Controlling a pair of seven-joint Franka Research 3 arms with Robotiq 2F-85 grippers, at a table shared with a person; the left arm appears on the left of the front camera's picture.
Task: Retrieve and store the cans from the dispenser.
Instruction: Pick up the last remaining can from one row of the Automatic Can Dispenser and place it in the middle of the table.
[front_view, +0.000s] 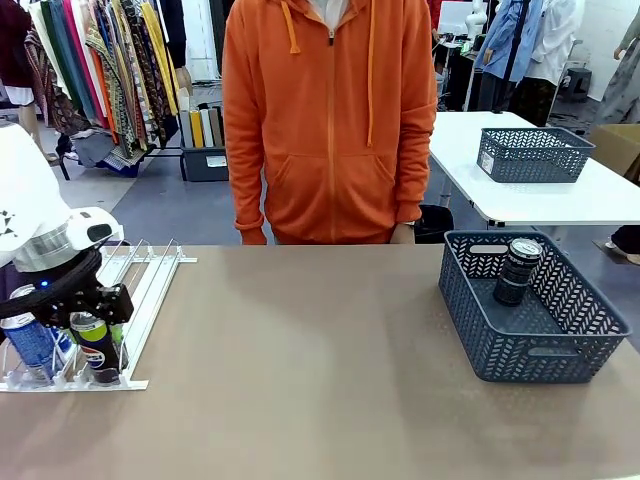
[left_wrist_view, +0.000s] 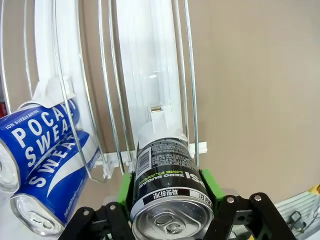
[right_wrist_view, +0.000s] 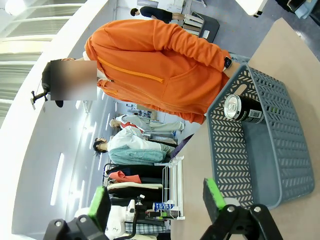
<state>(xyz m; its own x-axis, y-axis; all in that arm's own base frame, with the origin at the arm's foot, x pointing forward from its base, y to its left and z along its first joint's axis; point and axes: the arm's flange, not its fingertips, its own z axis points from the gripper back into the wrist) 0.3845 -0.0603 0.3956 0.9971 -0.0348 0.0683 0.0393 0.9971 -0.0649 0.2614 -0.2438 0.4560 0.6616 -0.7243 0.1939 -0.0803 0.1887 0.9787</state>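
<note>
The left arm (front_view: 25, 200) reaches down over the near end of the dispenser (front_view: 150, 280). Its left gripper (front_view: 97, 342) points downward, with fingers (left_wrist_view: 208, 184) pressed against both sides of a black can (left_wrist_view: 167, 165). The right gripper (right_wrist_view: 156, 197) has its fingers spread wide with nothing between them.

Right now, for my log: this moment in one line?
left gripper: shut on black can in dispenser | right gripper: open | basket: stored can

How we look
We face across the table (front_view: 300, 380); our left wrist sits close above the dispenser (left_wrist_view: 150, 75), and our rolled right wrist shares the basket (right_wrist_view: 227, 150) with the front view.
</note>
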